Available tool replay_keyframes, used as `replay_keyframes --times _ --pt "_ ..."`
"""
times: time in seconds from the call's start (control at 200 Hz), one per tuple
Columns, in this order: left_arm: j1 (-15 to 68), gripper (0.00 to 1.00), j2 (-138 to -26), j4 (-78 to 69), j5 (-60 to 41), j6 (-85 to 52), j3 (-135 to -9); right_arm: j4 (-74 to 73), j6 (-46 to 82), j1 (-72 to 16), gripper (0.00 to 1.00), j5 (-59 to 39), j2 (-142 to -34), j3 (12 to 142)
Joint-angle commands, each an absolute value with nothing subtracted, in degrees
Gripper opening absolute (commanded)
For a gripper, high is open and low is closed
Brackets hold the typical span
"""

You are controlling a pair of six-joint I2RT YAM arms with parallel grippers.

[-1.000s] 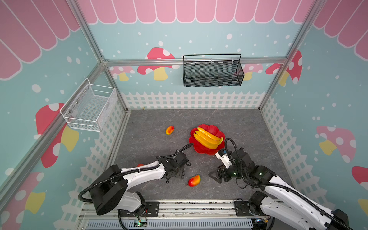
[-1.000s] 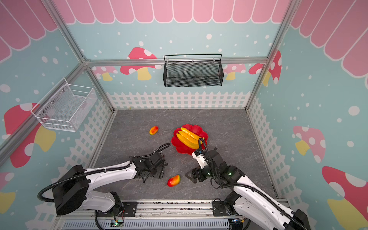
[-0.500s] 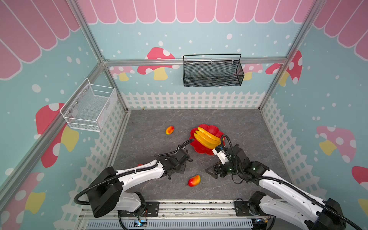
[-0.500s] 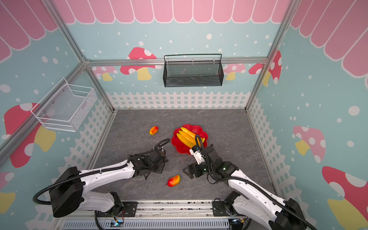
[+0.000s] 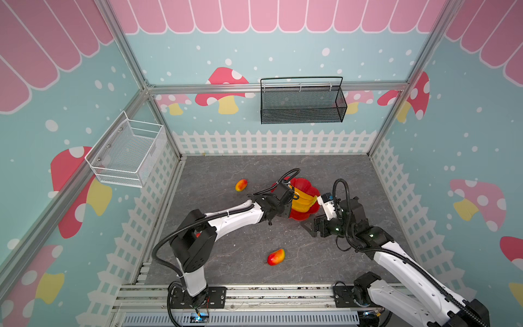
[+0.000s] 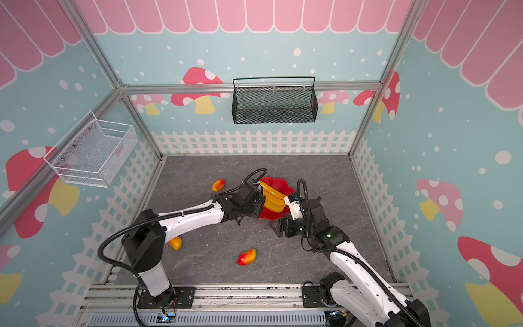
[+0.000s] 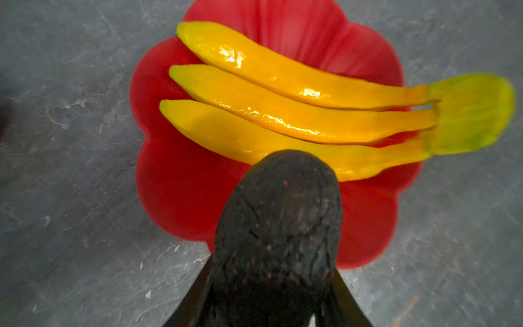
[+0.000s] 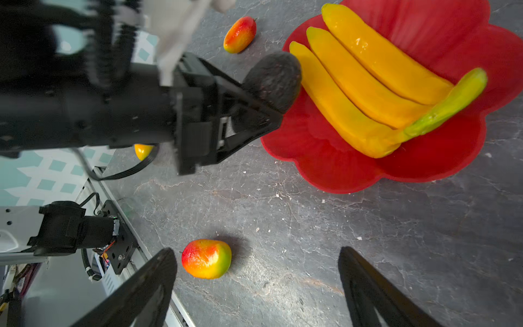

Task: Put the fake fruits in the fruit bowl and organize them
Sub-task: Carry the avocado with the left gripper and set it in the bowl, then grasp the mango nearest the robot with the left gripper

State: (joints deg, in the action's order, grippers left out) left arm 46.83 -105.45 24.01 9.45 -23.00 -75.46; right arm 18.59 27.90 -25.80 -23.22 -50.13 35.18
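Note:
The red scalloped fruit bowl (image 5: 305, 184) (image 6: 280, 182) (image 7: 181, 184) (image 8: 424, 147) sits mid-floor with the yellow banana bunch (image 5: 304, 202) (image 6: 273, 202) (image 7: 283, 113) (image 8: 359, 85) lying in it. My left gripper (image 5: 283, 205) (image 6: 256, 206) (image 7: 273, 269) (image 8: 263, 104) is shut on the dark bumpy avocado (image 7: 280, 215) (image 8: 273, 76), held over the bowl's rim beside the bananas. My right gripper (image 5: 315, 226) (image 6: 278, 226) (image 8: 256, 252) is open and empty above the floor, just off the bowl. Mangoes lie on the floor: one (image 5: 241, 185) (image 8: 240, 34) behind, one (image 5: 276, 256) (image 8: 206, 258) in front, one (image 6: 175, 243) under the left arm.
A black mesh basket (image 5: 302, 104) hangs on the back wall and a white wire basket (image 5: 127, 154) on the left wall. White picket fencing rims the grey floor. The arm bases stand on a metal rail (image 5: 254, 294) along the front edge.
The left gripper has shut on the avocado and carried it from the front floor back to the bowl's rim. The right gripper has shifted a little toward the bowl, still open.

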Motion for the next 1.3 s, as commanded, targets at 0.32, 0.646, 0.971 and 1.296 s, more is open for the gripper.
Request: replay_keyframes --times 0.32,0.646,0.971,1.296 --pt "45.62 0.47 -113.93 24.43 8.53 -20.57 -83.03 18.6 26.9 -25.35 0.93 -24.48 -48.8 32.95" --pt "45.35 0.59 -114.63 24.54 8.6 -20.44 -82.79 19.0 26.54 -25.25 0.93 -24.26 -49.05 32.91" --pt "45.75 0.64 -106.19 25.14 8.43 -20.47 -79.16 19.53 25.97 -25.31 0.93 -24.06 -48.97 33.13" --pt "53.98 0.65 -85.42 23.42 5.29 -23.54 -51.99 19.59 27.56 -25.44 0.93 -28.86 -50.95 29.15"
